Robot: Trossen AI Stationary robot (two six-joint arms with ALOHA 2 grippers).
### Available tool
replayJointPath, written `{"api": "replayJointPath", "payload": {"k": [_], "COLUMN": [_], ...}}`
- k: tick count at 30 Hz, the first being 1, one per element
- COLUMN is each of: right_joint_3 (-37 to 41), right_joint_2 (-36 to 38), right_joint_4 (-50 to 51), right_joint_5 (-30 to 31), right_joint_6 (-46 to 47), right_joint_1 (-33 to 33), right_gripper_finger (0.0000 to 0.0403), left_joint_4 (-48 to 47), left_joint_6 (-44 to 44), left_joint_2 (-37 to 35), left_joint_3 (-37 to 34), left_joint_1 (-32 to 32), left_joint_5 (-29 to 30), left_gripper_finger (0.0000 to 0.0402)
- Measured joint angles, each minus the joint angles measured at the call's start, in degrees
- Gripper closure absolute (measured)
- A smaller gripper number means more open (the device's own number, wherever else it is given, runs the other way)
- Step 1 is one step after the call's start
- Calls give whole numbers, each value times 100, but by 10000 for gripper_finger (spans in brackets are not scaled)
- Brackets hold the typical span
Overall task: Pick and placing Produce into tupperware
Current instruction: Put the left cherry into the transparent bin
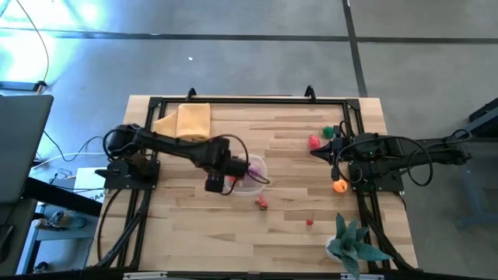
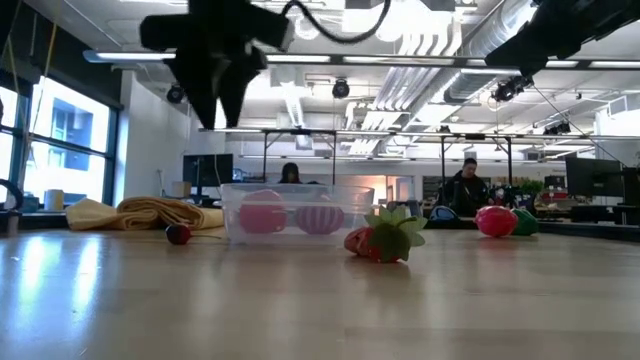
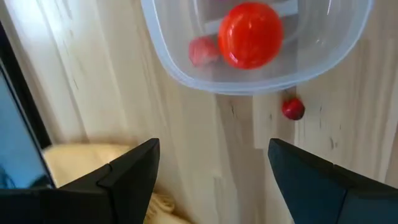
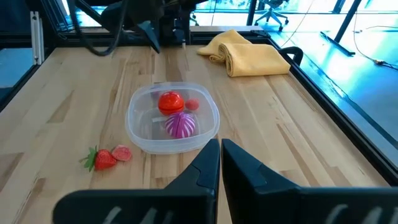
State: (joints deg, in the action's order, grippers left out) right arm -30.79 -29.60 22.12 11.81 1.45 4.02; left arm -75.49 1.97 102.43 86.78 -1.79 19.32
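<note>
Strawberry (image 2: 385, 240) lies closest, just outside the tupperware (image 4: 140, 134), which sits mid-table and already holds a red tomato (image 4: 171, 101) and a purple piece (image 4: 181, 125). Your left gripper (image 1: 216, 182) hovers beside the tub, fingers wide and empty. Right gripper (image 4: 221, 163) waits pinched shut. Drop straight over the next piece, centred.

Tupperware (image 3: 205, 78) cut off at frame edge in left wrist view; small red produce (image 1: 310, 222) on counter (image 1: 296, 233) too tiny to identify.
</note>
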Motion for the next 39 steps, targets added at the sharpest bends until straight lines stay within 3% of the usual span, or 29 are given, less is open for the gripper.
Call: {"api": "replayJointPath", "payload": {"k": [6, 15, 22, 39], "right_joint_3": [0, 0, 0, 0], "right_joint_2": [2, 0, 2, 1], "right_joint_4": [3, 94, 109, 119], "right_joint_5": [1, 1, 2, 0], "right_joint_6": [0, 0, 0, 0], "right_joint_1": [-1, 0, -1, 0], "right_gripper_finger": [394, 394, 394, 394], "left_joint_4": [429, 2529, 3331, 5554], "left_joint_6": [860, 845, 515, 584], "left_joint_2": [-587, -1721, -1777, -1702], "left_joint_3": [-1085, -2956, -3571, -4847], "left_joint_1": [-311, -342, -277, -272], "left_joint_5": [-27, -1117, -1327, -1095], "left_gripper_finger": [110, 110, 110, 110]}}
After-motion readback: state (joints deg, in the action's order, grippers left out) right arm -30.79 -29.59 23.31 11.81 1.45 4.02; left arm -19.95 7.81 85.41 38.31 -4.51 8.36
